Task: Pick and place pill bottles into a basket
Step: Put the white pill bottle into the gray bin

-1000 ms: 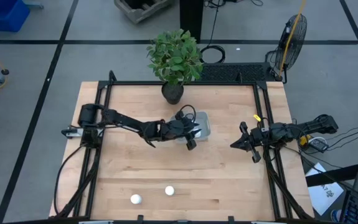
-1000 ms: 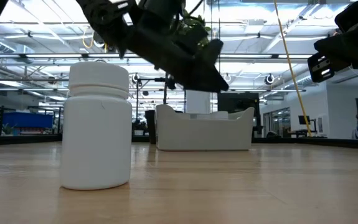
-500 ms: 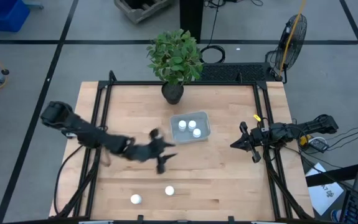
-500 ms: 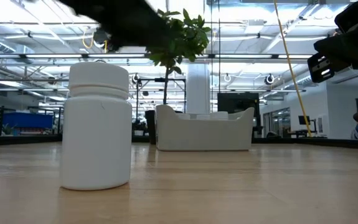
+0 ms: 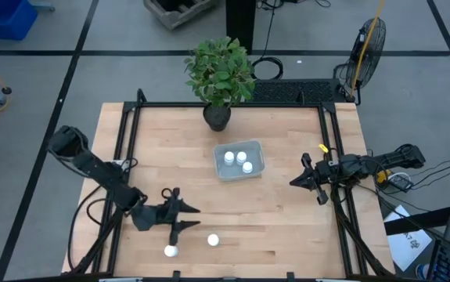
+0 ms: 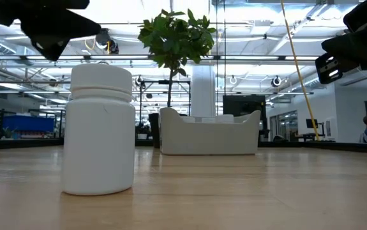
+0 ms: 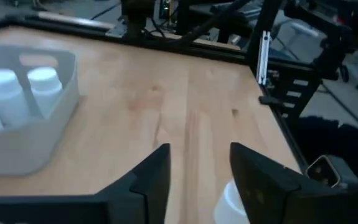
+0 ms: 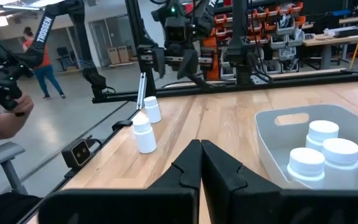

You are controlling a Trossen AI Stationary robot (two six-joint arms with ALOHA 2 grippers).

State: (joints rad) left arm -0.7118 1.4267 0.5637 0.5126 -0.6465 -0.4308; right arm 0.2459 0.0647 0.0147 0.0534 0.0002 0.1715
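The pale basket (image 5: 239,160) sits mid-table with three white pill bottles (image 5: 239,158) upright inside; it also shows in the left wrist view (image 7: 23,118) and the right wrist view (image 8: 309,140). Two more bottles (image 5: 213,240) (image 5: 171,251) stand upright on the wood near the near edge. My left gripper (image 5: 192,218) is open and empty, hovering just beyond these two; one bottle (image 7: 230,203) shows beside its finger. My right gripper (image 5: 297,182) is shut and empty at the table's right side. One bottle (image 6: 100,128) fills the low view's left.
A potted plant (image 5: 219,74) stands at the far edge behind the basket. The black frame rails (image 5: 330,157) run along the table's sides. Bare wood lies between the basket and the near bottles. People (image 8: 38,56) show in the room beyond the table.
My left gripper has swung away from above the basket toward the table's near-left, and now hangs by the two bottles at the near edge. The basket's three bottles, hidden under the arm before, now show. My right arm has kept still.
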